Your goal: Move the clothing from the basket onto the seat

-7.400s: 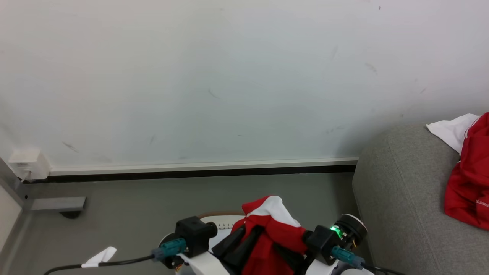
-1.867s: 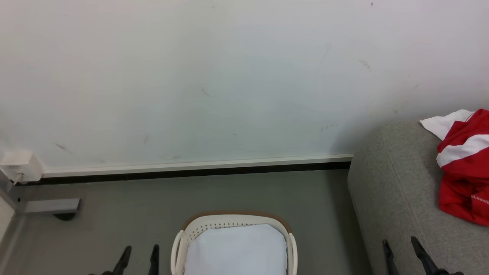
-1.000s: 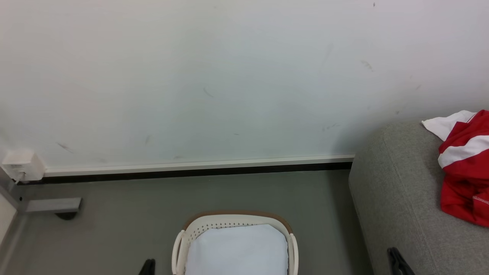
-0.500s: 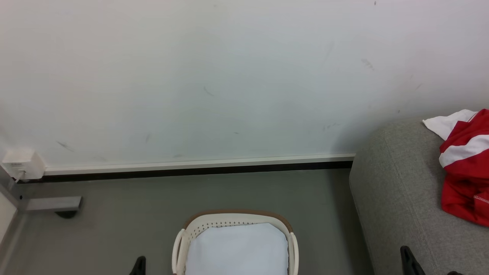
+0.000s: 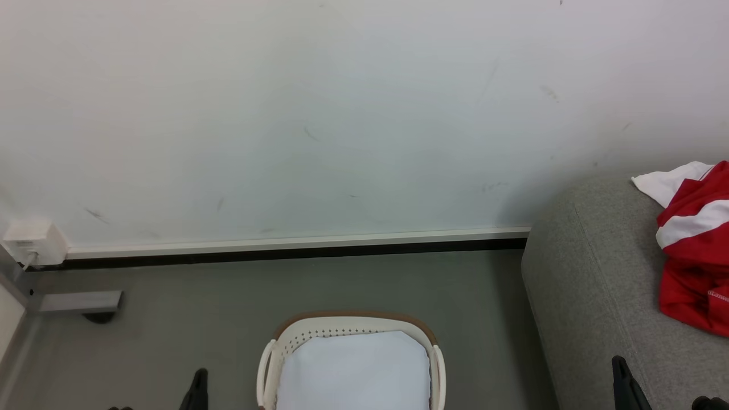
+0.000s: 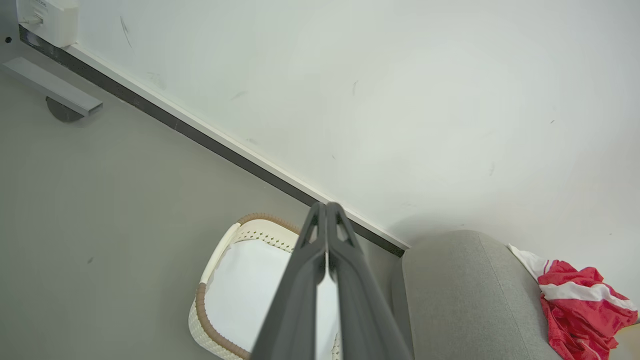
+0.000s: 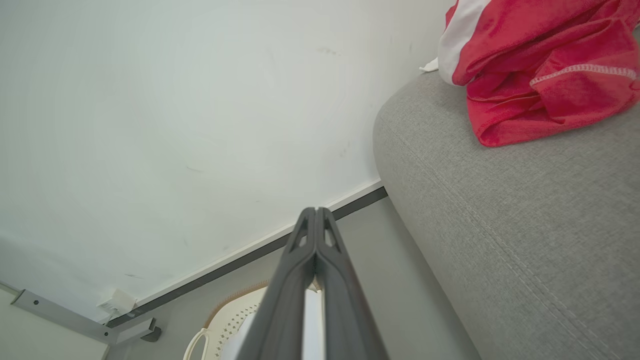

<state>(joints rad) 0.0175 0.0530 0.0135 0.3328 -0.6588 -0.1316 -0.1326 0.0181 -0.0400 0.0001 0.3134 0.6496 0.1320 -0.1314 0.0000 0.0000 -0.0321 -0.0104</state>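
Lying crumpled on the seat (image 5: 586,296), the clothing (image 5: 692,273), the basket (image 5: 353,316) apart

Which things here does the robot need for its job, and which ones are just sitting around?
For the job:
- red and white clothing, lying on the seat
- grey seat
- basket, on the floor

Just lying about:
- white liner, inside the basket
- white box, low on the wall
- grey metal bar, down by the floor

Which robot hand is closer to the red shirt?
Right. The right gripper is by the sofa, below the shirt; the left gripper is left of the basket, farther off.
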